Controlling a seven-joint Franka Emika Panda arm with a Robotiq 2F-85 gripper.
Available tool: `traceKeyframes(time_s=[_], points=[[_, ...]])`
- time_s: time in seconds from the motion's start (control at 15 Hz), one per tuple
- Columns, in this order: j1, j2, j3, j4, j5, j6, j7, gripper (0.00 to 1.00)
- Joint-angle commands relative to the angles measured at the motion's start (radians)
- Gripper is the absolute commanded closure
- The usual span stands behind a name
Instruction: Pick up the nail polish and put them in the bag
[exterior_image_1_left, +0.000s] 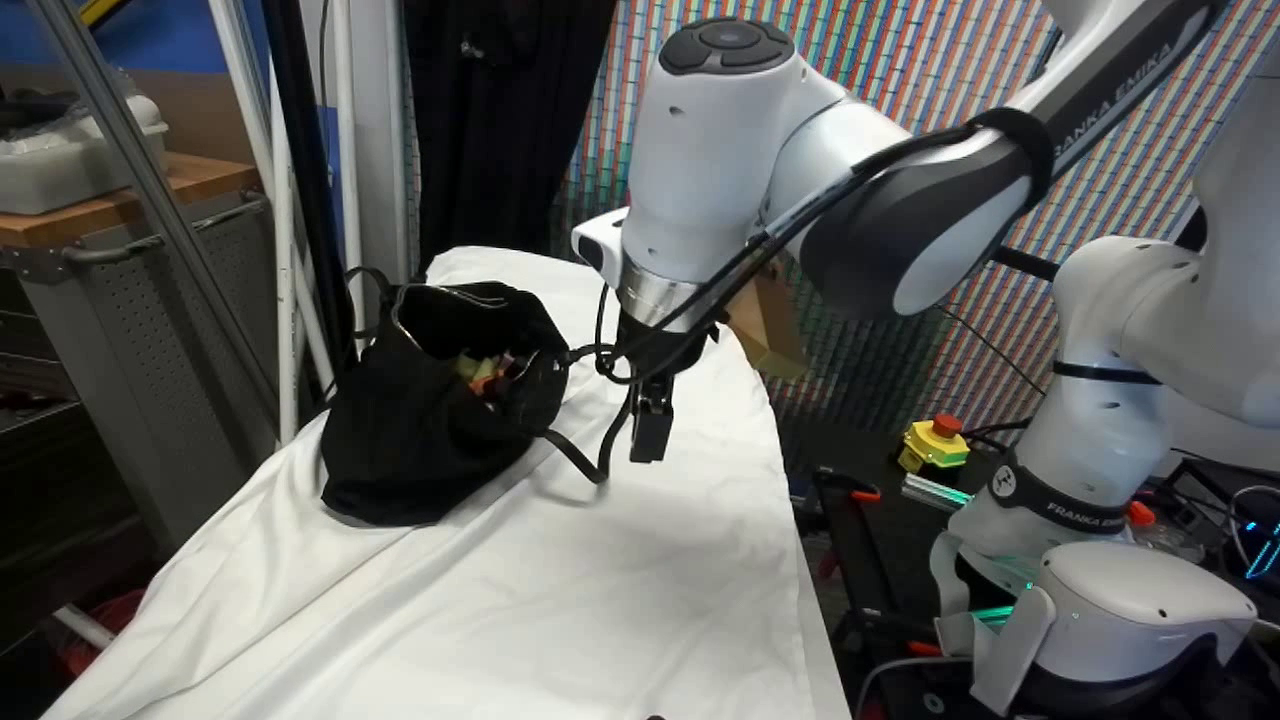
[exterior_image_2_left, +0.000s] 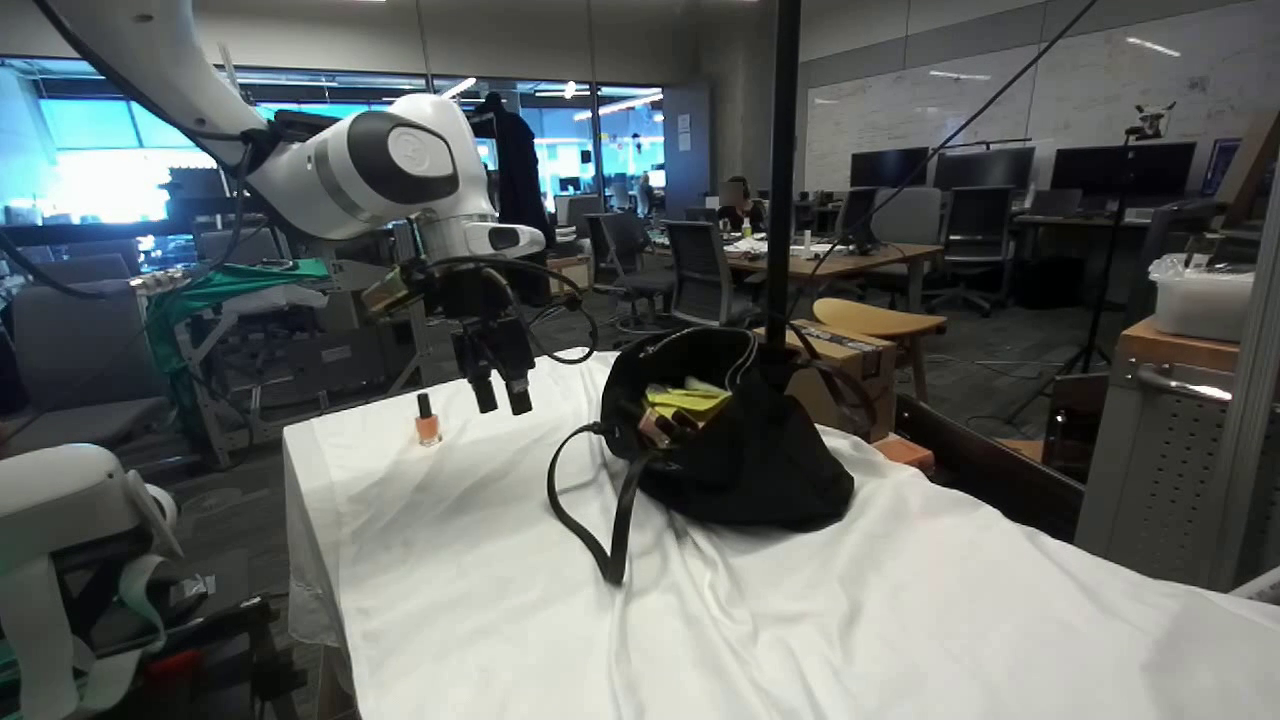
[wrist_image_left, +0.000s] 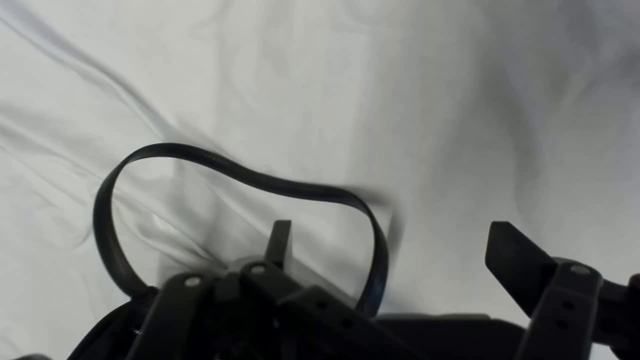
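I read FRANKA EMIKA on the arm (exterior_image_1_left: 930, 230). My gripper (wrist_image_left: 390, 225) hangs wide beside the bag (exterior_image_1_left: 430, 440); one polish (exterior_image_2_left: 428, 428) stands upright near the edge of the table (exterior_image_2_left: 460, 600).

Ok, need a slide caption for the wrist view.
Open, empty gripper above the white cloth, with the handle of the black bag looping into frame.

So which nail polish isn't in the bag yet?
The orange bottle standing upright on the white cloth in an exterior view; the other bottles in sight are inside the black bag.
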Motion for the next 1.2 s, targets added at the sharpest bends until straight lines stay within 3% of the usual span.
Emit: traceKeyframes(time_s=[0.0, 0.53, 1.13], points=[[0.027, -0.007, 0.039, -0.025, 0.022, -0.013, 0.001, 0.0], [0.089, 0.037, 0.111, -0.029, 0.105, -0.007, -0.066, 0.0], [0.137, 0.06, 0.176, -0.034, 0.314, 0.059, -0.26, 0.0]])
